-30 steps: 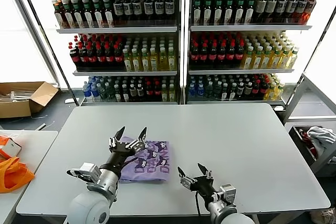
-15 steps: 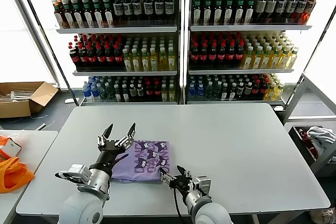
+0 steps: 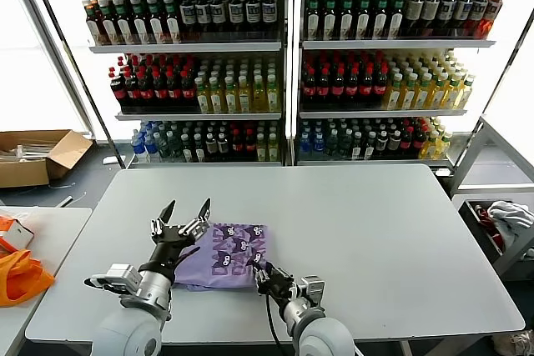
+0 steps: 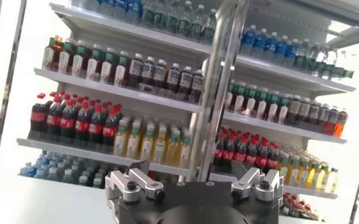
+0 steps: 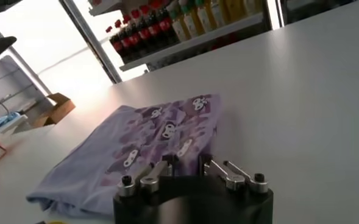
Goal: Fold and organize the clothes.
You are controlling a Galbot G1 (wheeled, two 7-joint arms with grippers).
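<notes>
Since the earlier frames our right gripper (image 3: 265, 276) has slid in from the open table to the near right corner of the lavender T-shirt (image 3: 224, 258), and its fingers have drawn close together there. We see the narrowed tips at the shirt's edge, but whether cloth is pinched between them we cannot tell. The T-shirt lies folded into a flat rectangle on the white table (image 3: 392, 231), toward our near left side, with its dark purple-and-white print facing up. Our left gripper (image 3: 180, 216) has drifted a little leftward and now hovers above the shirt's left edge, its claw spread wide and pointing forward, holding nothing. Behind the table stand shelves of bottled drinks (image 3: 284, 64). Off to our left an orange fabric item (image 3: 21, 275) lies on a side table, with a cardboard box (image 3: 37, 156) on the floor beyond.
</notes>
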